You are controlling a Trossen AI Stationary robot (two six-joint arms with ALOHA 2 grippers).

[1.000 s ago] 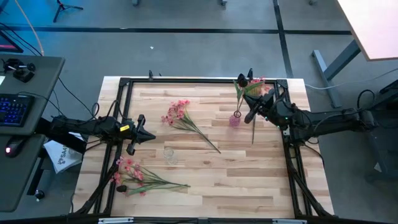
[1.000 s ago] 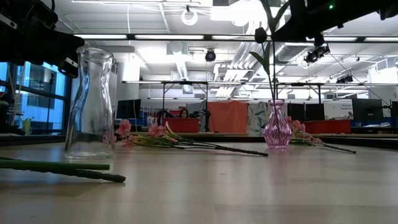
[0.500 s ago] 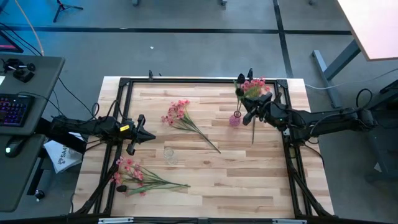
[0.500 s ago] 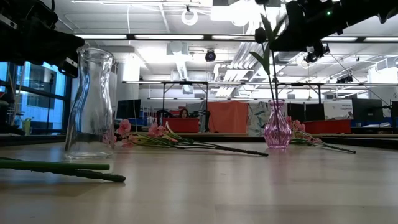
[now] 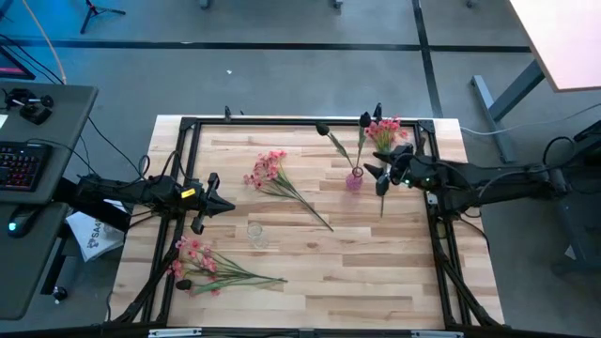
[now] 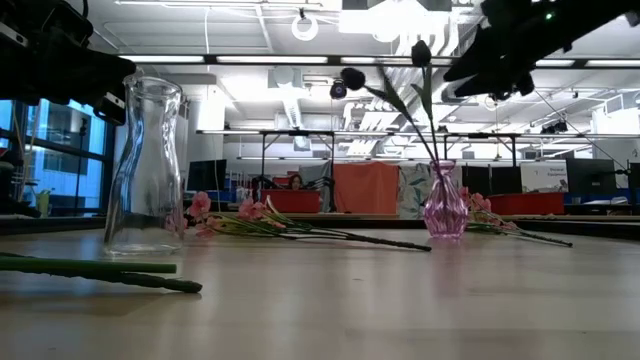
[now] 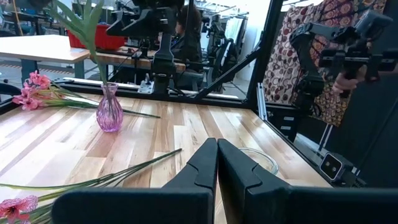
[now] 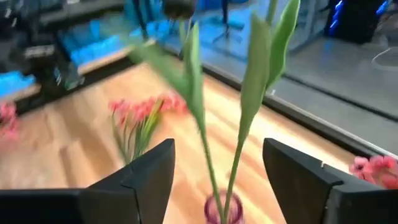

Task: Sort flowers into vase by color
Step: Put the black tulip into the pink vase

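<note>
The wooden worktop [image 5: 310, 253] carries a pink vase [image 5: 354, 180] at two o'clock, with two dark stems inside. The right claw [image 5: 382, 172] hangs wide open and empty beside them; it should withdraw slowly, without touching leaves. The left claw [image 5: 212, 202], closed and empty, waits at nine o'clock.

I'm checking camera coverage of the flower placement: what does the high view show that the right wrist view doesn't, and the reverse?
Only the high view clearly shows the left gripper waiting at the table's left edge, the clear glass carafe, and the pink blossom bunch at the front left. Only the right wrist view shows up close the right gripper's fingers spread wide, touching neither stem. Both show the small pink glass vase holding two green-leaved stems.
</note>
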